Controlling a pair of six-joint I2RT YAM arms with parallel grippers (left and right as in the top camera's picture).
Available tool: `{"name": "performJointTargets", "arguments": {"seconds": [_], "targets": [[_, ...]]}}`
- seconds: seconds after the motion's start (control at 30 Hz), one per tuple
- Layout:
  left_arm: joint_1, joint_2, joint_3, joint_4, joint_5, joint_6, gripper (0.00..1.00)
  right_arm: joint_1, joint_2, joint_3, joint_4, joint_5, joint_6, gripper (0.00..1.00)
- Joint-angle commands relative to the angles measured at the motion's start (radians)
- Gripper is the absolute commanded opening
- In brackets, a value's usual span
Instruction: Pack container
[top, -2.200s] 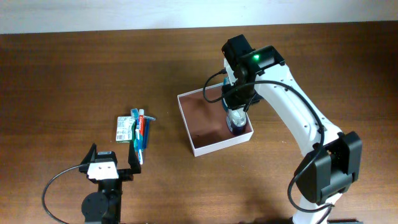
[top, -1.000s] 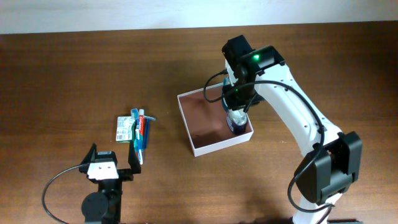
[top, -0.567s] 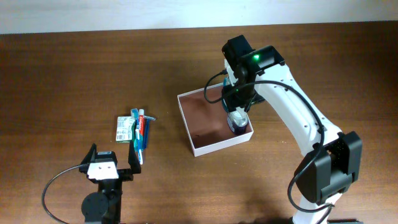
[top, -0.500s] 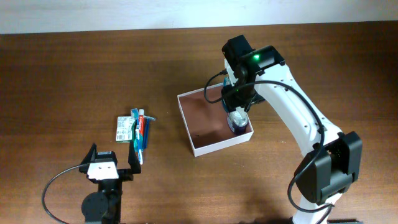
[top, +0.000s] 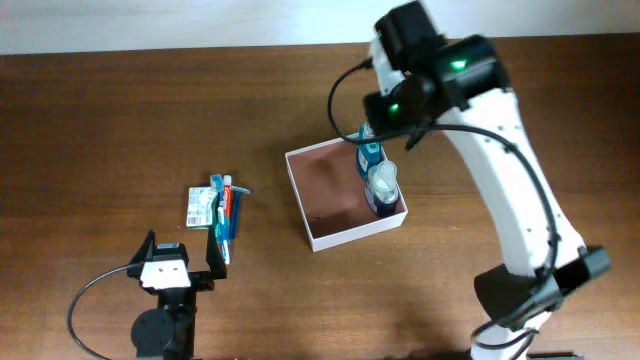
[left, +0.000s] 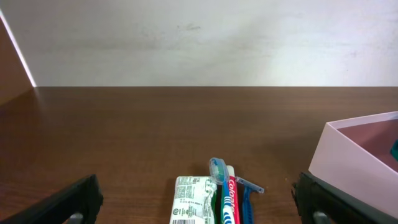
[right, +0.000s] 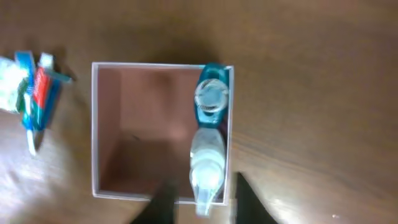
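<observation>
the container (top: 330, 195), a square shallow box with thin white walls and a matt reddish-brown floor, is located on the wood-grain tabletop (top: 120, 110), right of centre. two small bottles (right: 207, 155) are set in line against one wall inside it. the right hand (right: 205, 202) is held above it, tips narrowly apart, nothing gripped. the left hand (top: 181, 240) is spread fully, empty, near a flat packet, a toothbrush, a toothpaste tube and a razor.
</observation>
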Motion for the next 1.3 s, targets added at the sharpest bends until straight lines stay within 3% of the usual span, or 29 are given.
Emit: {"name": "performJointTargets", "arguments": {"seconds": [0.0, 0.33, 0.6, 0.83, 1.27], "targets": [[0.005, -0.006, -0.006, 0.000, 0.011, 0.015, 1.00, -0.061, -0.014, 0.060, -0.056, 0.088, 0.046, 0.07], [0.005, -0.006, -0.006, 0.000, 0.011, 0.015, 1.00, -0.340, -0.013, -0.045, -0.105, -0.069, 0.055, 0.04], [0.005, -0.006, -0.006, 0.000, 0.011, 0.015, 1.00, -0.522, -0.012, -0.401, 0.027, -0.459, -0.064, 0.04], [0.005, -0.006, -0.006, 0.000, 0.011, 0.015, 0.99, -0.541, -0.012, -0.647, 0.171, -0.571, -0.087, 0.04], [0.005, -0.006, -0.006, 0.000, 0.011, 0.015, 1.00, -0.512, -0.012, -0.880, 0.262, -0.794, -0.140, 0.04]]}}
